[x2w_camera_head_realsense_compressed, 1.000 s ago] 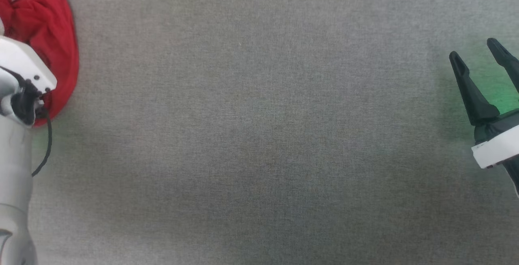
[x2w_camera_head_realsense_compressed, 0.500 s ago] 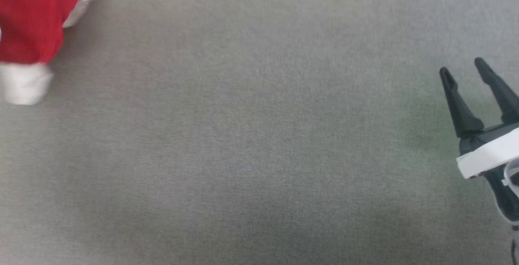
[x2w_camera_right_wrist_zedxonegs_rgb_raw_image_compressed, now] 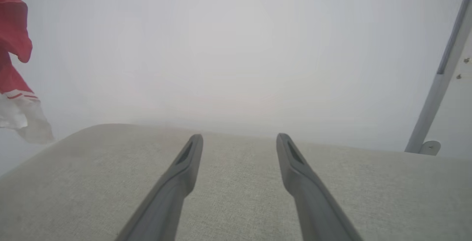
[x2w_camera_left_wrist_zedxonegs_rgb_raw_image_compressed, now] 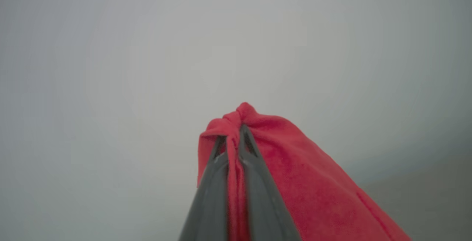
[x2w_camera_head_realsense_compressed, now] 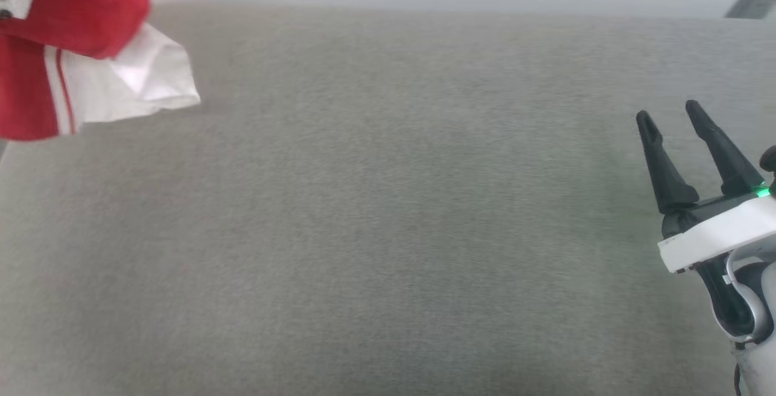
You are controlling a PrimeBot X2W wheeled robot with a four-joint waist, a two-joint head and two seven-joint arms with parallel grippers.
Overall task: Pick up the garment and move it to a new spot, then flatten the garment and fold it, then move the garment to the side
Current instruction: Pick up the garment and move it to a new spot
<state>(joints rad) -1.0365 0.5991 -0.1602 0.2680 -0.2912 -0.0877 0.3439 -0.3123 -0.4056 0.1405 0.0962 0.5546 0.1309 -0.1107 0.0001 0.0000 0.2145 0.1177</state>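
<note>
The garment (x2w_camera_head_realsense_compressed: pixel 73 14), a red shirt with a white sleeve and red-and-white striped trim, hangs in the air at the head view's top left corner, above the grey cloth-covered table (x2w_camera_head_realsense_compressed: pixel 388 232). In the left wrist view my left gripper (x2w_camera_left_wrist_zedxonegs_rgb_raw_image_compressed: pixel 234 137) is shut on a bunched fold of the red garment (x2w_camera_left_wrist_zedxonegs_rgb_raw_image_compressed: pixel 295 167), which drapes down to the right of the fingers. My right gripper (x2w_camera_head_realsense_compressed: pixel 670 114) stands open over the table's right side, with nothing between its fingers. The right wrist view shows that gripper (x2w_camera_right_wrist_zedxonegs_rgb_raw_image_compressed: pixel 239 139) open and the garment (x2w_camera_right_wrist_zedxonegs_rgb_raw_image_compressed: pixel 13 67) hanging at the far left.
The table's far edge (x2w_camera_head_realsense_compressed: pixel 424 11) runs across the head view's top, with a pale wall behind. A grey metal post (x2w_camera_right_wrist_zedxonegs_rgb_raw_image_compressed: pixel 438 75) stands at the right beyond the table.
The head camera has tilted up, bringing the table's far edge into view. The garment has been lifted off the table and now hangs with its white sleeve showing. The right gripper stays open.
</note>
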